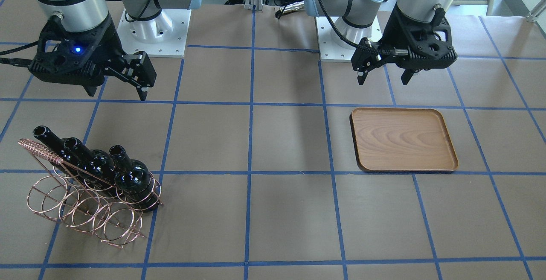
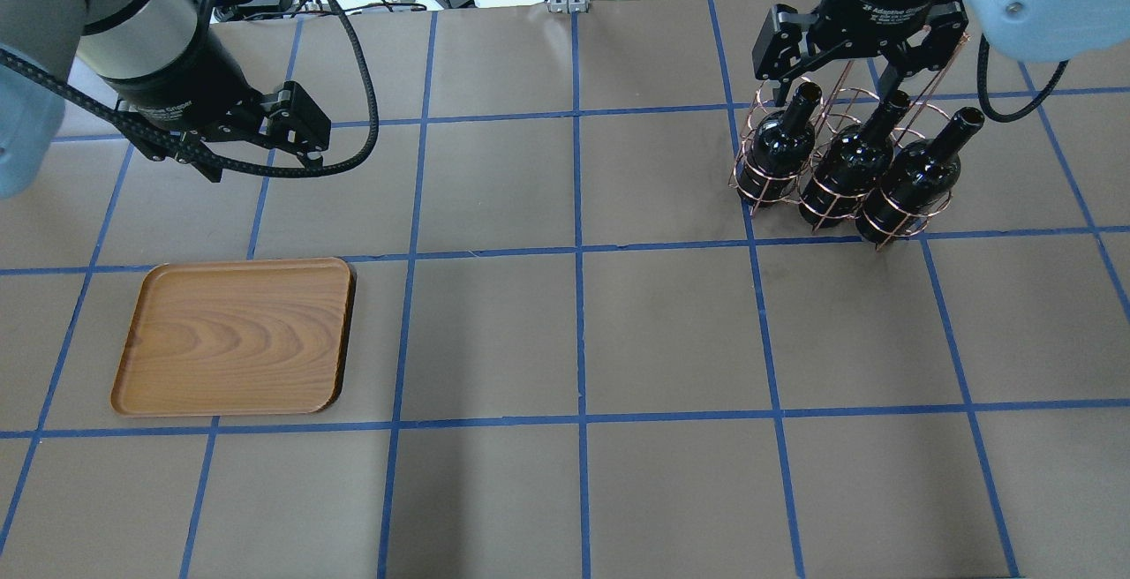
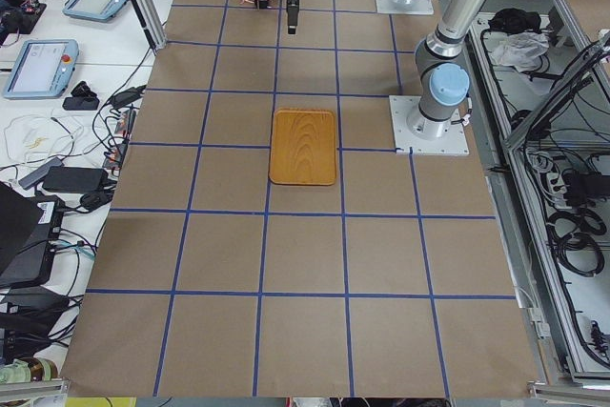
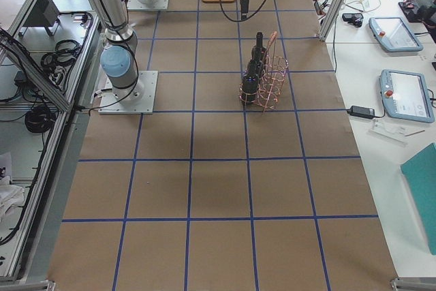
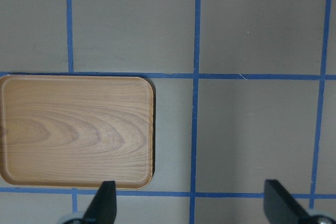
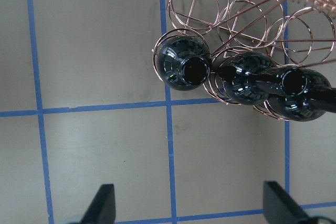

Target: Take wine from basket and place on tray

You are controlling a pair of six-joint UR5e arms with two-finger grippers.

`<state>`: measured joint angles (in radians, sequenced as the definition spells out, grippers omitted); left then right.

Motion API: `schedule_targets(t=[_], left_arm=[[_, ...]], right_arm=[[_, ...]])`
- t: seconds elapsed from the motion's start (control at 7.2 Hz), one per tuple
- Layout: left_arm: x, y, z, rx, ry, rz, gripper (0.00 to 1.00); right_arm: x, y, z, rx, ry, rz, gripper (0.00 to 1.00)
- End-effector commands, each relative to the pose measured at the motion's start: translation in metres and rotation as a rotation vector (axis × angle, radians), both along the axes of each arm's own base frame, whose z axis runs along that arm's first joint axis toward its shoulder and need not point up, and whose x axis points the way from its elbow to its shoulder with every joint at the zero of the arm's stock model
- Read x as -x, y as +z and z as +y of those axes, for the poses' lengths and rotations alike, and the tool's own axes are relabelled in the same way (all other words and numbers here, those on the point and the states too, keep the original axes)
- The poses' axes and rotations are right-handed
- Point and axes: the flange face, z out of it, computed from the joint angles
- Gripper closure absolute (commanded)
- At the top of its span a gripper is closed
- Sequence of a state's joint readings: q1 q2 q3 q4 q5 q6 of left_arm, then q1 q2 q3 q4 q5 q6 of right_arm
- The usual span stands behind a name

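Three black wine bottles point(image 2: 777, 151) point(image 2: 852, 164) point(image 2: 918, 177) stand side by side in the copper wire basket point(image 2: 883, 226) at the table's right. In the front view the basket point(image 1: 85, 211) has several empty rings beside the bottles point(image 1: 132, 177). My right gripper point(image 2: 852, 54) hangs open above the basket without touching it; its wrist view looks down on the bottle mouths point(image 6: 193, 70). The brown wooden tray point(image 2: 234, 336) lies empty at the left. My left gripper point(image 2: 256, 142) is open and empty, above the table behind the tray point(image 5: 76, 129).
The table is brown paper with a blue tape grid. Both arm bases point(image 1: 151, 28) point(image 1: 341, 36) stand at the robot's edge. Between basket and tray lies bare table point(image 2: 574, 297). Operators' desks with tablets point(image 4: 392, 35) show past the table's edge in the side views.
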<state>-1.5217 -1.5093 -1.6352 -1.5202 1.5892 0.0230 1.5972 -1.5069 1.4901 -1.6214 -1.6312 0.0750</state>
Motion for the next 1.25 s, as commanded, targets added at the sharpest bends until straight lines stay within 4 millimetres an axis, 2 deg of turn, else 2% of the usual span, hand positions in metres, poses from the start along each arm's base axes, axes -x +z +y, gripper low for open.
schedule_targets(t=[0.0, 0.28, 0.69, 0.97, 1.11], left_arm=[[0.0, 0.0, 0.0, 0.0, 0.0, 0.0, 0.0], [0.0, 0.0, 0.0, 0.0, 0.0, 0.0, 0.0], [0.0, 0.0, 0.0, 0.0, 0.0, 0.0, 0.0], [0.0, -0.001, 0.0, -0.003, 0.0, 0.0, 0.0], [0.0, -0.001, 0.0, -0.002, 0.0, 0.0, 0.0]], right_arm=[[0.015, -0.002, -0.005, 0.005, -0.029, -0.007, 0.0], [0.028, -0.002, -0.008, 0.009, -0.055, -0.008, 0.0], [0.03, -0.026, -0.026, 0.028, -0.087, -0.012, 0.04], [0.058, -0.039, -0.043, 0.036, -0.136, -0.01, 0.04], [0.063, -0.041, -0.044, 0.025, -0.138, -0.008, 0.05]])
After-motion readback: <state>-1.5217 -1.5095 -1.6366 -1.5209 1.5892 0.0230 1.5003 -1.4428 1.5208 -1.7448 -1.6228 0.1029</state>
